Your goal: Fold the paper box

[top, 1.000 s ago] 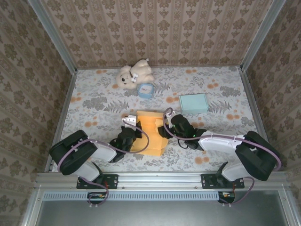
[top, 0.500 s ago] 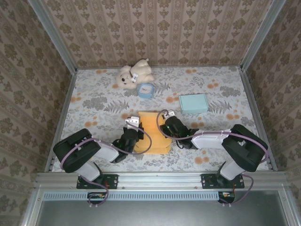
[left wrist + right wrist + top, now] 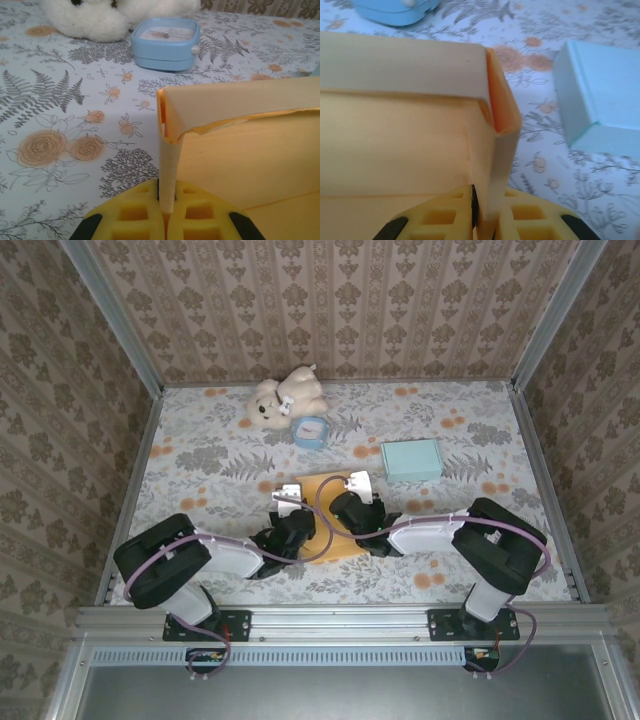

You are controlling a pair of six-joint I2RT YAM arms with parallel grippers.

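The paper box [image 3: 322, 512] sits on the bench [image 3: 200, 465] just ahead of the two arm bases, partly raised, with its yellow-orange walls standing and a fold line curling over at each near corner. It is thin card, so it should be very light and only as stiff as its creases. It will likely buckle or spring back if pushed mid-panel, and the smooth faces could slide under a loose pinch. The sound places to take it look like the upright wall edges close to a corner, where two folds brace each other. The left hand [image 3: 167, 207] is fully closed there, its yellow pads [image 3: 131, 216] nipping the thin left wall edge-on. The right hand [image 3: 482, 212] is at the opposite wall near its folded corner, its jaws still part open with the card loosely between the pads. The bench wears a pale floral cloth that looks soft and slightly grippy, which should keep the box from skating. A plush bear [image 3: 285, 395] and a blue round-cornered case [image 3: 166, 42] lie toward the back, and a pale teal box [image 3: 600, 100] rests near the right wall of the card. Patterned wallpapered walls [image 3: 350, 300] close in three sides.
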